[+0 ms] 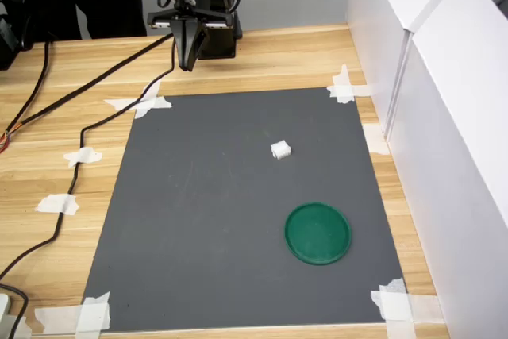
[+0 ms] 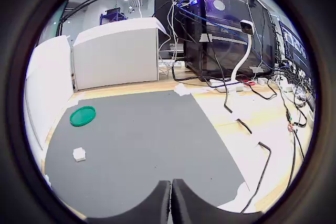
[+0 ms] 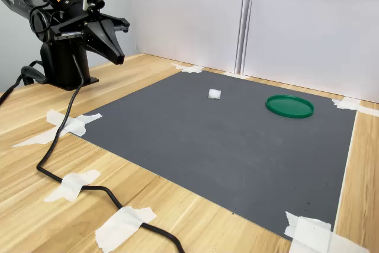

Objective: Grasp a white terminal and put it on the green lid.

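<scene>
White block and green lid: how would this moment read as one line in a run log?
end effector: shut, empty, above the table's far edge | white block: on grey mat, untouched | green lid: bare, apart from block | step: approach not begun

terminal on mat, lid nearer the first exterior view's right, apart

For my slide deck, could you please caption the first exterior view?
Closed gripper hovers off the gray mat; white terminal lies apart from green lid.
</scene>
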